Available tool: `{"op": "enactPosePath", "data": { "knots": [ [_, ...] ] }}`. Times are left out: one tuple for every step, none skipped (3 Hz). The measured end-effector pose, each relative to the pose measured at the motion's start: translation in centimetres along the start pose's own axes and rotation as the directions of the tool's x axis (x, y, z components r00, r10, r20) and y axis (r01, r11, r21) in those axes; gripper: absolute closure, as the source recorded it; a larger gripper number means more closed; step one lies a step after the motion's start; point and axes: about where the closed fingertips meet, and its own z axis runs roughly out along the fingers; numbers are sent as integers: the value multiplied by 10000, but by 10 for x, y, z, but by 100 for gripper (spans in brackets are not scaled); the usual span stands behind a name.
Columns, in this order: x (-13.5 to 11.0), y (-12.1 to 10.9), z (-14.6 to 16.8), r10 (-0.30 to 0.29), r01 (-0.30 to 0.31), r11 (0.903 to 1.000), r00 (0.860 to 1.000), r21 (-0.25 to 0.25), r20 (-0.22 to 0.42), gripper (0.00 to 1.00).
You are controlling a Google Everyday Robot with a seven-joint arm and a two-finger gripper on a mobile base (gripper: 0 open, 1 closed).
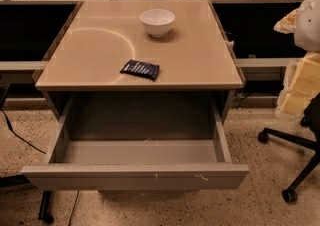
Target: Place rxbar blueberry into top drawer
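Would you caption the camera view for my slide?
Open top drawer below tabletop holding rxbar blueberry and white bowl; gripper partly in frame at right.

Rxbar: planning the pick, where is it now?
In the camera view the rxbar lies flat on the tabletop near its front edge, nearer the camera than the bowl, above the open drawer. The gripper is partly in view.

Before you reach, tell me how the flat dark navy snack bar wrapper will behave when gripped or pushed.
The dark navy snack bar wrapper lies flat, so it probably won't roll or tip. On the glossy beige tabletop it would likely slide if pushed. Thin and small, it is probably light. The gripper is partly in view.
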Motion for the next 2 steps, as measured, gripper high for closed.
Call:
{"op": "enactPosePath", "data": {
  "knots": [
    [0,0,0,0,0,10000,10000,0,0,0],
    [-6,-4,6,-113,115,9999,9998,-112,138,0]
  ]
}}
